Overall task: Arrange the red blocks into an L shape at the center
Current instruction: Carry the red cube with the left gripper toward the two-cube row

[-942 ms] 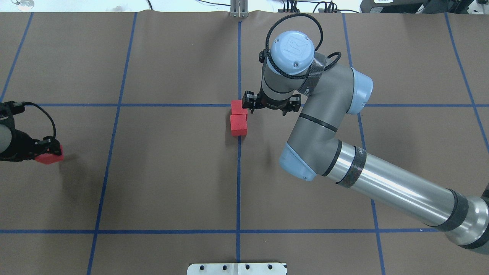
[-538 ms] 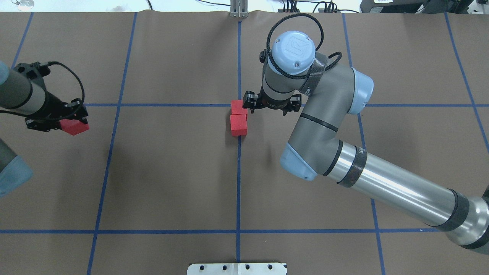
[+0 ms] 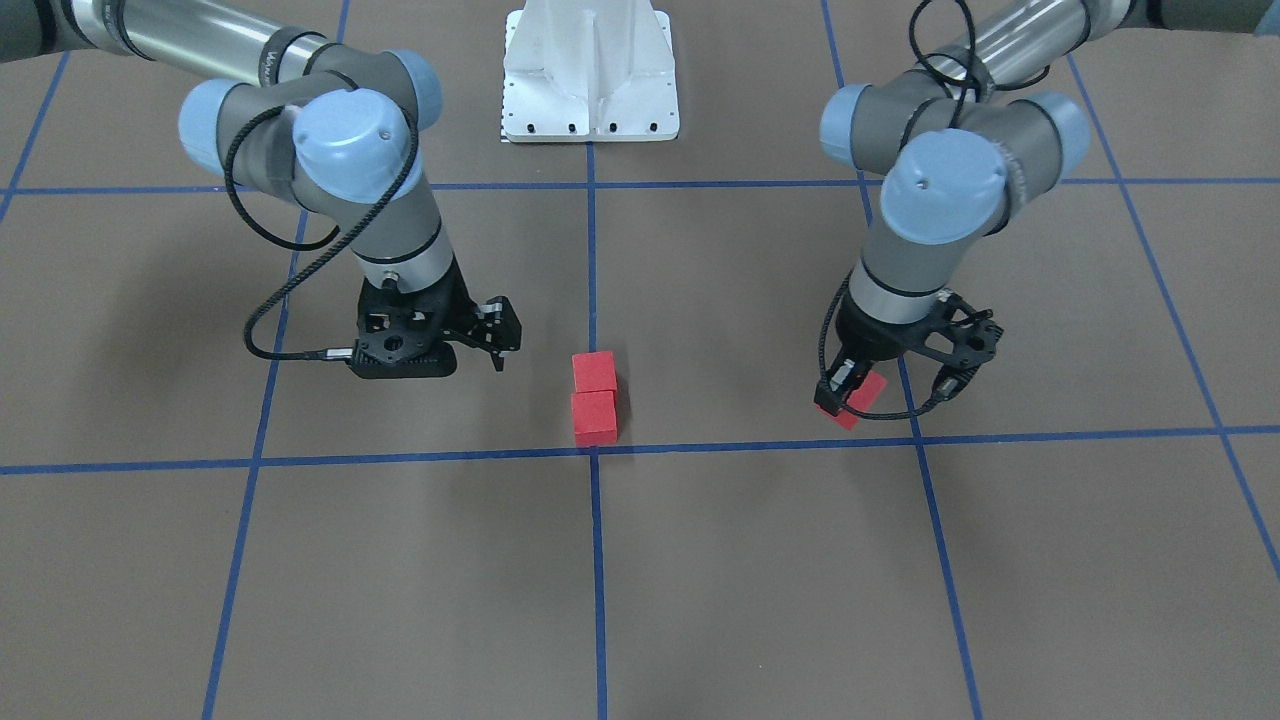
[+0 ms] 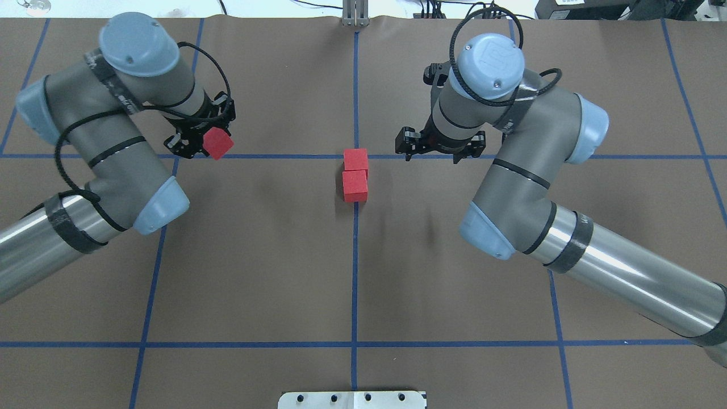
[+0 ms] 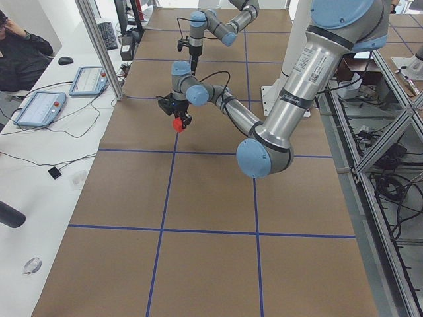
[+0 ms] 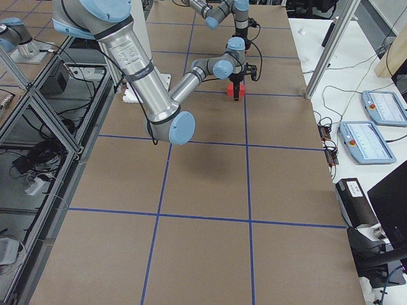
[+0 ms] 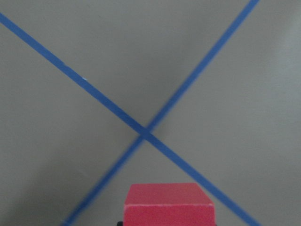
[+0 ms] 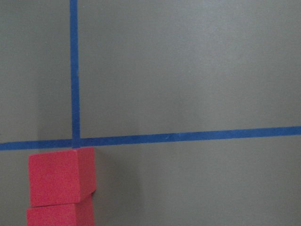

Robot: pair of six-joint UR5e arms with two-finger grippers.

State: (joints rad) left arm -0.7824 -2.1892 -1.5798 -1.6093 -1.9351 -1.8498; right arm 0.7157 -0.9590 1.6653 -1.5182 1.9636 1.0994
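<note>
Three red blocks. Two sit on the bench (image 4: 272,255) at the centre crossing (image 8: 75,141), far block (image 4: 355,158) and near block (image 4: 355,186), touching face to face in a short row along the middle line. That is one leg of the L. The third block (image 4: 217,143) is pinched in the left fingers (image 4: 196,146), well apart from the pair, over another crossing off to the robot's left. It looks held clear of the bench and turned askew to the lines. The right fingers (image 4: 407,149) are spread and empty, just beside the pair on the right, touching neither block.

Handling, judged from the look:
- Small plain cubes, probably very light and stiff.
- Matte faces should give decent friction, so slip is unlikely. Nothing looks fragile, and a modest squeeze should do.
- Best hold is two opposite flat faces, fingers centred and square to them. A corner or edge hold would likely let the cube twist.

The left wrist view shows only the block's top and front edge, so how deep it sits in the fingers cannot be told.

The light weight cuts the other way too: the pair will likely slide at the slightest bump. The third block needs squaring to the lines, then setting down flush against the side of an end block, coming in gently. The fingers should spread along the open sides, not towards the pair.
</note>
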